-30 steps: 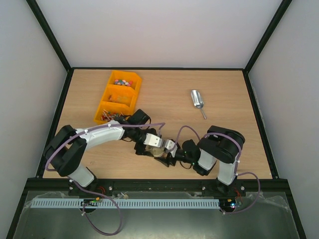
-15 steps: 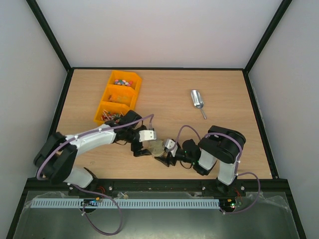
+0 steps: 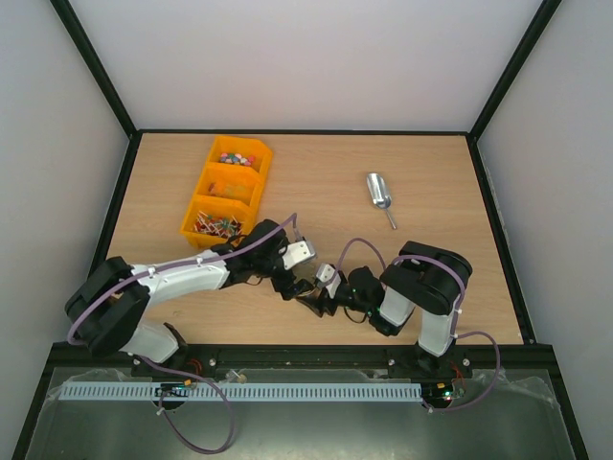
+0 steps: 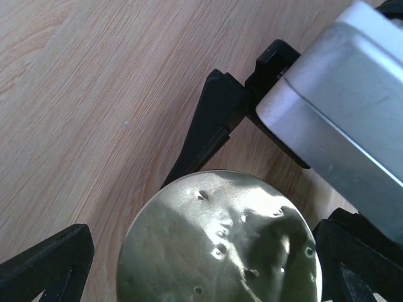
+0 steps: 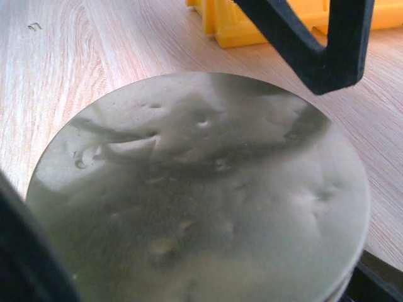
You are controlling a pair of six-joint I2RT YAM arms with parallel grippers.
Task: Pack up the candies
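Observation:
The candies [image 3: 235, 158] are tiny bright sweets in the far compartment of the orange bin [image 3: 251, 180]. A jar shows only as its round dented metal lid [image 4: 220, 245], which also fills the right wrist view [image 5: 201, 189]. My left gripper [image 4: 208, 270] hangs open over the lid with a finger [image 4: 50, 267] to each side, the left one clear of the rim. My right gripper [image 5: 201, 277] comes in low from the right and is shut on the jar. In the top view, near the table's front, the two grippers [image 3: 295, 280] [image 3: 316, 299] meet and hide the jar.
A metal scoop [image 3: 380, 195] lies on the table at the back right. The bin's near compartment holds thin red-and-white sticks [image 3: 215, 225]. The bin's corner [image 5: 252, 25] stands just behind the jar in the right wrist view.
My left gripper has opened wider and let go of the lid. It swung off to the left, then came back over the jar. The right arm has stayed still.

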